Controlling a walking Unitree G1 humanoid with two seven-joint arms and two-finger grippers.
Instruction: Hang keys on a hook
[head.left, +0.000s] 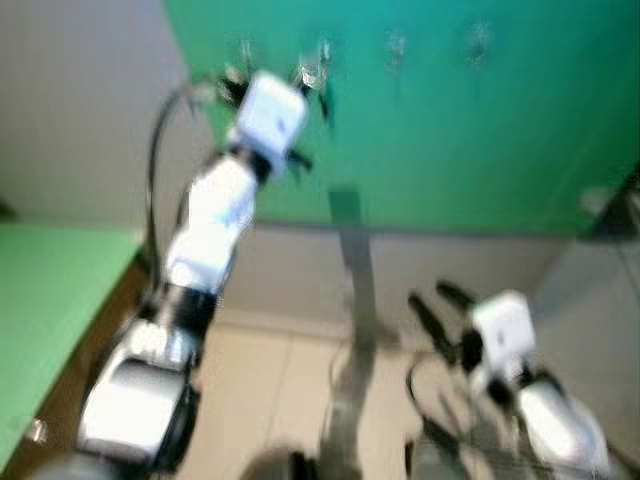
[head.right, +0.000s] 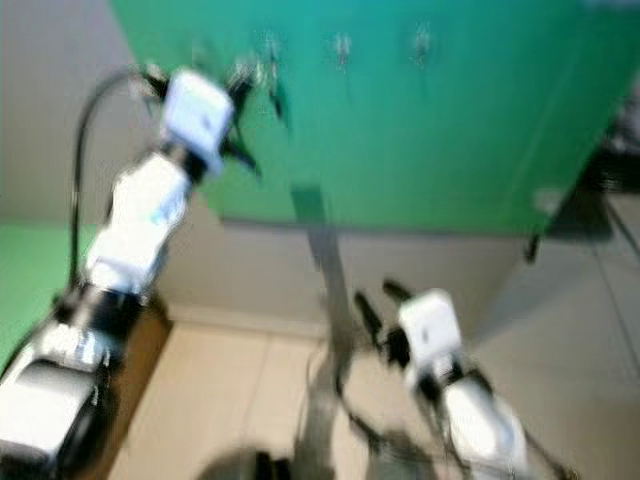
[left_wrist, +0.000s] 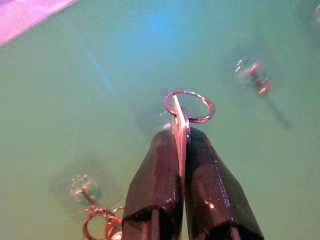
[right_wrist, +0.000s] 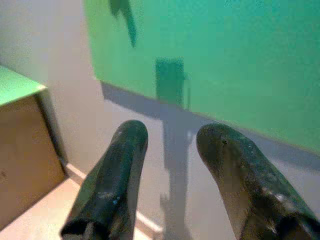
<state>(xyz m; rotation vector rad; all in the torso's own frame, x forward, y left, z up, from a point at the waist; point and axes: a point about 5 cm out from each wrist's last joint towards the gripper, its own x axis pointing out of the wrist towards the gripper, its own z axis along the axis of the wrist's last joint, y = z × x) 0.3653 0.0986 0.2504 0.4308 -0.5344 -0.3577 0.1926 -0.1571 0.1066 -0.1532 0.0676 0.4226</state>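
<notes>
Green board (head.left: 480, 130) fills the wall ahead of me, with a row of small clear hooks along its upper part. I have the left arm raised toward that row, and the left gripper (left_wrist: 182, 137) is pinched tight on a flat metal key tab (left_wrist: 178, 132), holding it edge-on so the key ring (left_wrist: 189, 106) stands clear beyond the fingertips. I judge that pose is deliberate: with the ring free and facing the board, it can be slipped over a peg without the fingers getting in the way. The ring hangs close to the board, right in front of a hook, and is not on it yet.

One hook (left_wrist: 255, 80) sits off to one side of the ring and looks bare, though it is blurred. Another hook (left_wrist: 82, 187) nearer the fingers already carries a bunch of keys (left_wrist: 100, 225), so I would steer away from that one to avoid tangling.

Down low, the right gripper (right_wrist: 170, 165) waits with its fingers spread and holding nothing, pointed at the pale wall under the board. A green-topped cabinet (head.left: 50, 300) stands at my left, close by the raised arm's elbow. Both head views are smeared, so fine alignment rests on the wrist view.
</notes>
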